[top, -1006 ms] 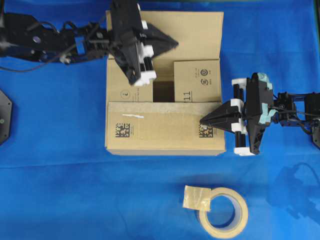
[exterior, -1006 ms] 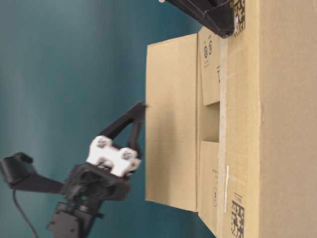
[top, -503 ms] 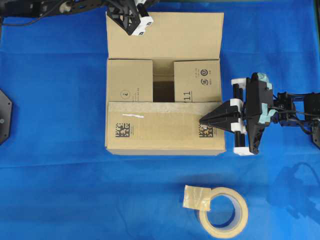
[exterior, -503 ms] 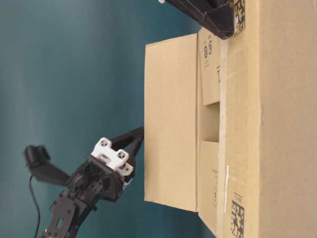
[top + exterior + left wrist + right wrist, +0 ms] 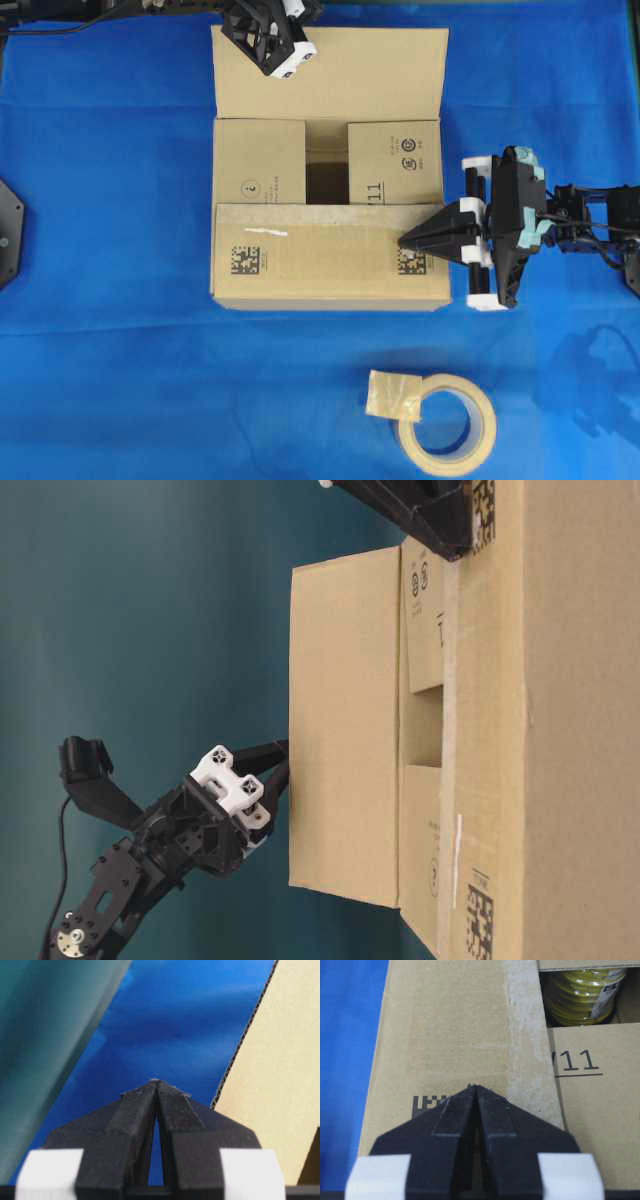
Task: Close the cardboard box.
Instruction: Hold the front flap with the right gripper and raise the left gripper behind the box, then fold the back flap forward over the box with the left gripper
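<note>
Cardboard box (image 5: 330, 200) sat on the blue table (image 5: 110, 340), well apart from the beige tape roll (image 5: 447, 420), which lay nearer the camera-side edge. Three of its flaps were down: the two short inner flaps and the long near flap with the printed codes, over which the right claw (image 5: 408, 243) rested, clenched with nothing between its tips, at the box's right end. The long far flap (image 5: 330, 72) was the one left open, leaning back from the box. The left claw (image 5: 262, 30) sat at that flap's outer side near the middle of its long edge, tips pinched together on nothing, seemingly placed to push the panel over. Pushing near the middle could swing the flap squarely on its crease rather than twist it, but the pointed tips might slide off the edge, since the wrist view showed them just beside the corrugated rim. A hard shove could also skid the whole box toward the tape roll; the right claw's pressure on the near flap looked like the only brace. A yellow coil (image 5: 580, 992) showed through the gap between the inner flaps.
</note>
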`<state>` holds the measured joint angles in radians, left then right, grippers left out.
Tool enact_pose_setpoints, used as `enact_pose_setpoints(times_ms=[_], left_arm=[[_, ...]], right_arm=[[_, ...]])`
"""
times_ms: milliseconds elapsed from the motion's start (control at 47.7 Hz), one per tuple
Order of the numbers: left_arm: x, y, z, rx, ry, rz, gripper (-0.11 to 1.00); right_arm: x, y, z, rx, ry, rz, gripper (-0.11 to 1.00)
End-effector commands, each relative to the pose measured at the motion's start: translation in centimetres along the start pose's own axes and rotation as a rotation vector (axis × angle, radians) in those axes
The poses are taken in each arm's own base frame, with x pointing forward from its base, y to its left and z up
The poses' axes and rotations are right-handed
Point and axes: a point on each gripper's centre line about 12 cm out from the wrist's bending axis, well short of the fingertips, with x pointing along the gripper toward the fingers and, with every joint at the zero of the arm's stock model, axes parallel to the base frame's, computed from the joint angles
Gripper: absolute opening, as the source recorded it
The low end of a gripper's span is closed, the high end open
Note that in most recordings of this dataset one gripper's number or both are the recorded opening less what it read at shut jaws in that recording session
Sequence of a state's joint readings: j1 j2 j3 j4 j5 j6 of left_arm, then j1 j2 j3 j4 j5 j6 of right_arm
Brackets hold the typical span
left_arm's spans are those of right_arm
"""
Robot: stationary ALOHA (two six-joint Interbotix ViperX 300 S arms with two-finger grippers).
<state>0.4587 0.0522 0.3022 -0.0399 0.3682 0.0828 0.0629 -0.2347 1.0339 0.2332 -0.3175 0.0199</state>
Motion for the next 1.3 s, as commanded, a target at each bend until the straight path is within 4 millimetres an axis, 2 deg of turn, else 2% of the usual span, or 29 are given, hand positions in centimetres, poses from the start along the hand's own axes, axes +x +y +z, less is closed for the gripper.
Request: enact_pose_setpoints(times_ms=[0, 251, 398, 901, 1278], left_arm=[[-1.6, -1.5, 1.7, 0.019, -0.035, -0.028, 0.0], [-5.0, -3.1, 3.0, 0.043, -0.046, -0.059, 0.0], [-6.6, -4.2, 2.4, 0.057, -0.051, -0.081, 0.0], [-8.1, -5.8, -3.9, -0.062, -0.03, -0.119, 0.0], [-6.8, -7.6, -8.6, -0.135, -0.085, -0.166, 0.0]], right_arm=[[0.0, -0.1, 0.5, 0.007, -0.016, -0.005, 0.0], [0.0, -0.1, 0.6, 0.006, -0.026, -0.005, 0.0], [0.0, -0.1, 0.6, 0.004, -0.026, -0.004, 0.0], [-0.4, -0.1, 0.6, -0.001, -0.033, -0.002, 0.0], [-1.1, 0.0, 1.5, 0.001, -0.067, 0.007, 0.0]])
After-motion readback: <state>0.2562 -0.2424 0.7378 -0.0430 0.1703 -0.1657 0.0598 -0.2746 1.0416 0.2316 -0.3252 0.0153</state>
